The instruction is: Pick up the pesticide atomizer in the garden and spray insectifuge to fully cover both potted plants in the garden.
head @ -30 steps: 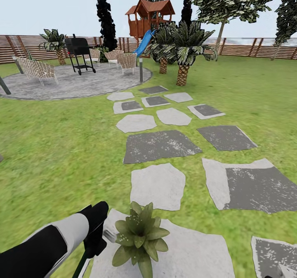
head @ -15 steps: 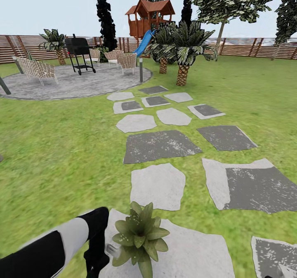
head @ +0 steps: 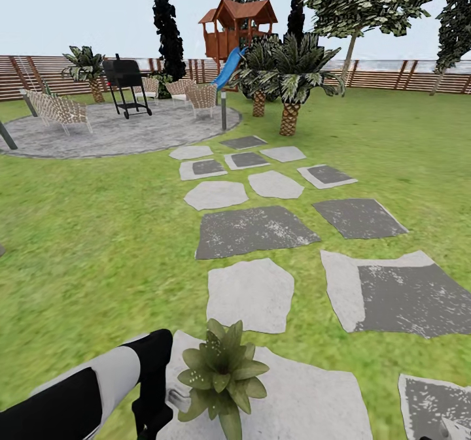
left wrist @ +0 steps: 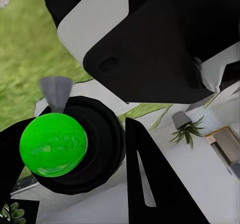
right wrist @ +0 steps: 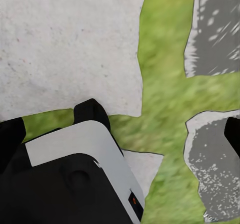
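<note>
At the lower left of the head view, the left gripper (head: 156,406) has been lowered slightly, closed around the pesticide atomizer (head: 175,397), whose pale head lies just beside the potted plant (head: 222,374). The green top is seen held between the fingers in the left wrist view. The right gripper is open.

- No text, label, brand, number or sign can be read anywhere in these views.
- The small orange mark (right wrist: 133,200) on the black robot part in the right wrist view is too tiny to make out.
</note>
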Available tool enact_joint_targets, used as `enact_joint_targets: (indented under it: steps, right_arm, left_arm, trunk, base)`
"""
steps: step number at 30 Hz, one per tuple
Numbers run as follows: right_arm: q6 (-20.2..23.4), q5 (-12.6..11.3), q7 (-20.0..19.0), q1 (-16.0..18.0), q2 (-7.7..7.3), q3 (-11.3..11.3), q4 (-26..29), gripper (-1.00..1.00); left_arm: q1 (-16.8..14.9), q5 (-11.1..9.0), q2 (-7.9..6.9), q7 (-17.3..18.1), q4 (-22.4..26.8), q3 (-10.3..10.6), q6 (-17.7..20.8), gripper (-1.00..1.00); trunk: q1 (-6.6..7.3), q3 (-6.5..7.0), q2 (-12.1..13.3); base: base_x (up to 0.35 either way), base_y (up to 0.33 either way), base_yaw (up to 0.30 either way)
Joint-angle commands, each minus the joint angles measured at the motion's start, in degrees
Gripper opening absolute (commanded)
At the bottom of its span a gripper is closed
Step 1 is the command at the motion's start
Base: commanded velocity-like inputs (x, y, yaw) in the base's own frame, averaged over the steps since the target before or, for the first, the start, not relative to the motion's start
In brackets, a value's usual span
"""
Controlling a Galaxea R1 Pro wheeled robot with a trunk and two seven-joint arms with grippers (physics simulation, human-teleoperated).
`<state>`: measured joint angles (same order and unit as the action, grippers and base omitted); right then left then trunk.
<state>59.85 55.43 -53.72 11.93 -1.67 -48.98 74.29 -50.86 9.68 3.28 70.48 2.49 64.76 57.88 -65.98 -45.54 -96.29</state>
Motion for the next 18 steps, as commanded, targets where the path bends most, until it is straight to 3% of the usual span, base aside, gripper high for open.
enact_joint_targets:
  steps: [1,11,14,18]
  right_arm:
    - [0.1,0.5,-0.6,0.1,0.00,-0.1,0.1,1.00]
    - [0.1,0.5,-0.6,0.0,0.00,-0.1,0.0,1.00]
    - [0.1,0.5,-0.6,0.1,0.00,-0.1,0.0,1.00]
    - [0.1,0.5,-0.6,0.1,0.00,-0.1,0.0,1.00]
  left_arm:
    - [0.0,0.6,0.03,0.5,0.1,-0.2,0.4,-1.00]
    - [-0.2,0.5,0.06,0.0,0.8,-0.6,0.3,-1.00]
    - [-0.4,0.5,0.06,-0.9,3.2,-2.8,0.3,-1.00]
    - [-0.8,0.5,0.06,-4.7,5.2,-6.3,0.3,-1.00]
  trunk:
    - [0.00,-0.05,0.0]
    - [0.00,-0.05,0.0]
    - [0.00,-0.05,0.0]
    - [0.00,-0.05,0.0]
  base:
    - [0.000,0.000,0.000]
    - [0.000,0.000,0.000]
    - [0.000,0.000,0.000]
    - [0.000,0.000,0.000]
